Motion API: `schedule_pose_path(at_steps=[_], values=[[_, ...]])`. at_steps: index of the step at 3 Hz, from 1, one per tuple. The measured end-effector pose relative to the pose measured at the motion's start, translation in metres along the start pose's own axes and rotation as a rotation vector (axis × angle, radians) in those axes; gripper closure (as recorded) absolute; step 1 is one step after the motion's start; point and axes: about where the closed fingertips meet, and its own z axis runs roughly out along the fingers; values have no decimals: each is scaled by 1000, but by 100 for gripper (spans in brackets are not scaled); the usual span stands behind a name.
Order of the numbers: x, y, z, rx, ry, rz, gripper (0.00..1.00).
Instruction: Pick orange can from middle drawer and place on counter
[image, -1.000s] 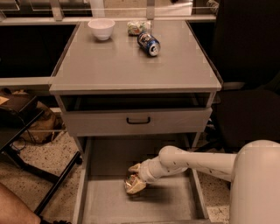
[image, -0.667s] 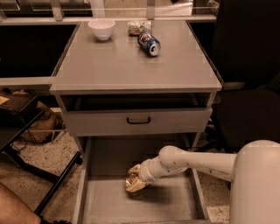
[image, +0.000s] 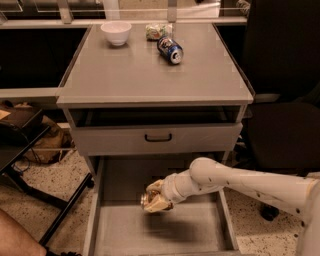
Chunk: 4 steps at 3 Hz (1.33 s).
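The middle drawer (image: 200, 232) is pulled out below the counter (image: 150, 75). My gripper (image: 155, 199) is inside the drawer, a little above its floor, shut on the orange can (image: 150, 200). The can lies sideways in the fingers, its shiny end facing left. My white arm reaches in from the lower right.
On the counter stand a white bowl (image: 116, 32), a blue can (image: 170, 49) on its side and a pale green-white packet (image: 156, 31). A grey drawer front with a black handle (image: 158, 137) sits above the open drawer. A black chair (image: 285, 90) stands at the right, a black frame (image: 35, 195) at the left.
The gripper with the can has risen slightly off the drawer floor; little else has moved.
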Motion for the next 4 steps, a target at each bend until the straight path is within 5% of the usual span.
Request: schedule_pose_path(at_steps=[1,2,4], values=[[-68,6,-60,24,-40,-18,100],[-147,4,-120,53,-17,-104,100],[-164,3,-128,49,-10,-122,100]])
